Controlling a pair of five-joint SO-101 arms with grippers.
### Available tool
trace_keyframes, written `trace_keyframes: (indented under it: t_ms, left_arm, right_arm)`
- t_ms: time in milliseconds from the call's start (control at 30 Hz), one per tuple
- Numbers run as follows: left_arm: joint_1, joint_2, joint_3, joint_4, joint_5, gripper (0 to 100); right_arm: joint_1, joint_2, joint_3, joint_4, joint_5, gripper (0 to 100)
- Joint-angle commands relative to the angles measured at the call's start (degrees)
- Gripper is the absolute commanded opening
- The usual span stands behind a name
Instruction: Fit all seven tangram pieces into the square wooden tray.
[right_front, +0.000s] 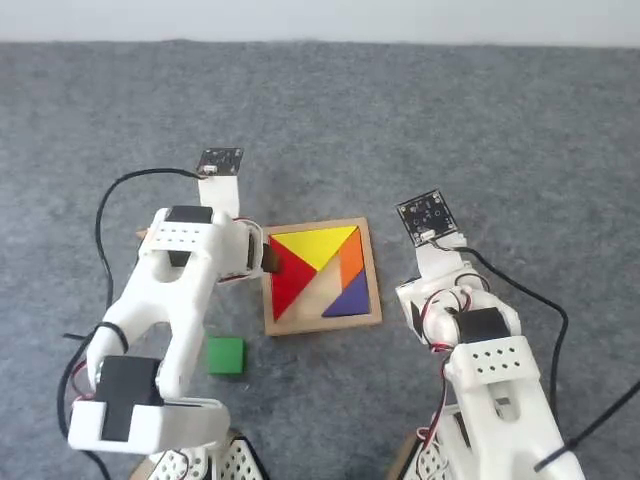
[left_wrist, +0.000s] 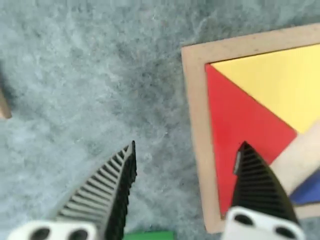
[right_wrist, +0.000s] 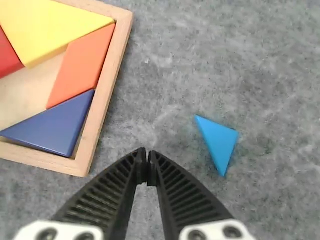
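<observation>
Where your two white arms face the grey felt-covered bench (right_front: 500, 120), the square wooden tray (right_front: 320, 325) lies flat between them. Four pieces sit inside it. A large yellow triangle (right_front: 315, 245) lies along the far edge, and a large red triangle (right_front: 285, 282) lies along the side next to your left arm. An orange parallelogram (right_front: 351, 268) sits against the side next to your right arm, with a dark blue triangle (right_front: 350, 298) in the near corner on that same side. A patch of bare wood (right_front: 318, 292) shows in the middle and runs to the near edge.

Your left gripper (left_wrist: 188, 149) hangs at the tray's rim on its own side, its fingers spread wide and holding nothing. One finger is over the felt outside the tray and the other is over the red triangle, so the rim lies between them. A green square (right_front: 224, 355) rests on the bench beside your left arm, apart from the tray's near corner.

Your right gripper (right_wrist: 146, 156) hovers over the felt just outside the tray corner that holds the dark blue triangle. Its fingers are pressed together with nothing between them. A small light blue triangle (right_wrist: 217, 141) lies flat on the bench near that gripper, on the side away from the tray, touching nothing.
</observation>
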Motion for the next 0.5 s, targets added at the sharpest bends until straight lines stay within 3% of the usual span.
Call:
trace_keyframes:
  t_ms: [0, 200, 333, 467]
  left_arm:
    - [-3.7, -1.1, -5.9, 4.0, -2.5, 30]
    - [-17.9, -0.3, -17.2, 10.3, -8.3, 30]
    - [-26.9, 4.2, -23.2, 10.6, -8.2, 30]
    - [-30.2, 13.2, -26.7, 10.4, -4.7, 30]
  right_arm:
    - [-0.9, -1.2, -0.2, -0.9, 1.3, 0.9]
    - [-0.9, -1.2, -0.1, -1.2, 1.8, 0.9]
    - [-0.9, -1.2, -0.1, -1.3, 1.8, 0.9]
    - [-0.9, -1.2, -0.1, -1.3, 1.8, 0.9]
